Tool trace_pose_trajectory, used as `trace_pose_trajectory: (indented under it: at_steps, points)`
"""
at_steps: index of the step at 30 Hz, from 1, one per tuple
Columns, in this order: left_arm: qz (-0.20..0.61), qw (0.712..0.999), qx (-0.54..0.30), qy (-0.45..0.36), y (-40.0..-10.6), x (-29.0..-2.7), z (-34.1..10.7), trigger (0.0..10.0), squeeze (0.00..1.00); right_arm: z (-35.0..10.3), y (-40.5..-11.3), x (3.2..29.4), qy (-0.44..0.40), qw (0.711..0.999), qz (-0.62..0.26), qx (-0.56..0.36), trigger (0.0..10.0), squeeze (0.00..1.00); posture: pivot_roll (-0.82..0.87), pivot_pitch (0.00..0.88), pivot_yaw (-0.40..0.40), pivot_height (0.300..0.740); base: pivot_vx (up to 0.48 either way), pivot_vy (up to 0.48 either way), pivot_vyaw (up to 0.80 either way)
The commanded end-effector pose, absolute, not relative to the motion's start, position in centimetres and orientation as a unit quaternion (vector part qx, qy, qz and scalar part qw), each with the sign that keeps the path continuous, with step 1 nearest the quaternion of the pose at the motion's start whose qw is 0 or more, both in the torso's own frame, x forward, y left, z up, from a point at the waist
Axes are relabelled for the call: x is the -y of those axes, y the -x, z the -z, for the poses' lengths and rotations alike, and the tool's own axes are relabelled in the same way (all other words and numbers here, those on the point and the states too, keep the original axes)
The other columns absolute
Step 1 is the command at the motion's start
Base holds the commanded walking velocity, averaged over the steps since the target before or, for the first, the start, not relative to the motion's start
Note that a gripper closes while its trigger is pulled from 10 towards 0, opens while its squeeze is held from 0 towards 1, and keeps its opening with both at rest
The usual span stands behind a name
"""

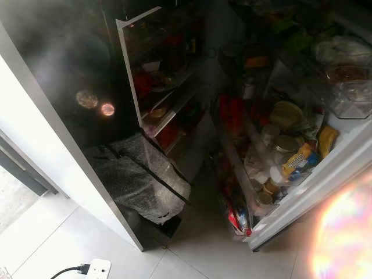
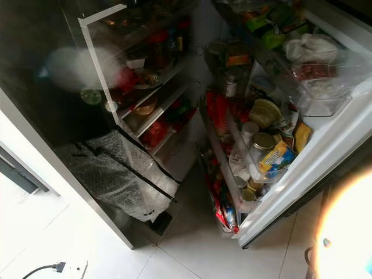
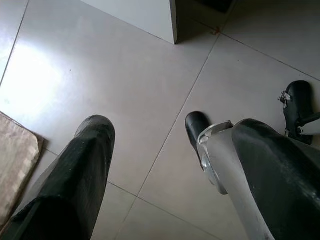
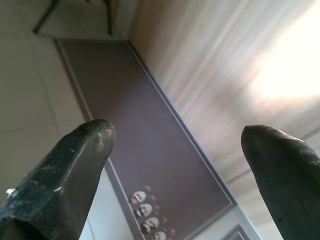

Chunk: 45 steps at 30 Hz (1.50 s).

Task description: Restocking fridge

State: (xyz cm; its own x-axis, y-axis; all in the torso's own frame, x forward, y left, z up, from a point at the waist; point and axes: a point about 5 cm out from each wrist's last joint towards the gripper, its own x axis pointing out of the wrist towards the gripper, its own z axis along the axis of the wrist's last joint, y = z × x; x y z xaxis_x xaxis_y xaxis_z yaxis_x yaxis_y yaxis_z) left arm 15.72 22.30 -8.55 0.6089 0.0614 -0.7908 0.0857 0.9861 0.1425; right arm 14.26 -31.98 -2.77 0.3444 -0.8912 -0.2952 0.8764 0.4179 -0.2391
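Note:
The fridge stands open before me. Its dim inner shelves (image 1: 168, 99) hold red packs, jars and bottles. The open door's bins (image 1: 273, 174) on the right are crowded with lidded jars (image 2: 263, 141), a yellow snack packet (image 1: 297, 160) and bottles. A clear plastic tub (image 1: 351, 96) sits on an upper door shelf. My left gripper (image 3: 172, 127) hangs open over the pale floor tiles with nothing between its fingers. My right gripper (image 4: 180, 132) is also open and holds nothing, pointing at a purple mat (image 4: 150, 150).
A bubble-wrapped bundle (image 1: 139, 174) lies at the foot of the fridge's dark left side. A white part of my left arm with a black plug is above the floor tiles. My black feet (image 3: 196, 127) and a beige mat (image 3: 17, 160) appear in the left wrist view. Strong glare washes the lower right.

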Motion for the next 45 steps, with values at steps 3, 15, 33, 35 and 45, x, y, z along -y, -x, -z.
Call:
trace_pose_trajectory:
  at_steps: [3, 15, 33, 35, 45]
  points:
    - [0.006, 0.886, -0.457, -0.080, -15.0, -22.1, 8.9, 10.0, 0.00, 2.2, -15.8, 31.4, 0.026, 0.845, 0.506, -0.173, 10.0, 0.00, -0.03, 0.110, -0.027, 0.740, 0.000, 0.000, 0.00]
    - [-0.002, 0.889, -0.451, -0.082, -15.4, -22.4, 8.7, 10.0, 0.00, 2.5, -17.0, 29.7, 0.020, 0.877, 0.446, -0.177, 10.0, 0.00, -0.02, 0.119, -0.026, 0.740, 0.000, 0.000, 0.00]
    - [-0.007, 0.891, -0.446, -0.082, -15.7, -22.6, 8.5, 10.0, 0.00, 2.6, -20.6, 25.8, -0.019, 0.946, 0.272, -0.176, 10.0, 0.00, -0.03, 0.121, -0.028, 0.740, 0.000, 0.000, 0.00]
    - [-0.007, 0.892, -0.445, -0.082, -15.7, -22.6, 8.5, 10.0, 0.00, 2.6, -21.2, 24.9, -0.040, 0.955, 0.232, -0.178, 10.0, 0.00, -0.03, 0.123, -0.028, 0.740, 0.000, 0.000, 0.00]
    - [-0.008, 0.892, -0.444, -0.083, -15.6, -22.7, 8.5, 10.0, 0.00, 1.9, -23.5, 22.3, -0.053, 0.980, 0.079, -0.177, 10.0, 0.00, -0.02, 0.125, -0.028, 0.740, 0.000, 0.000, 0.00]
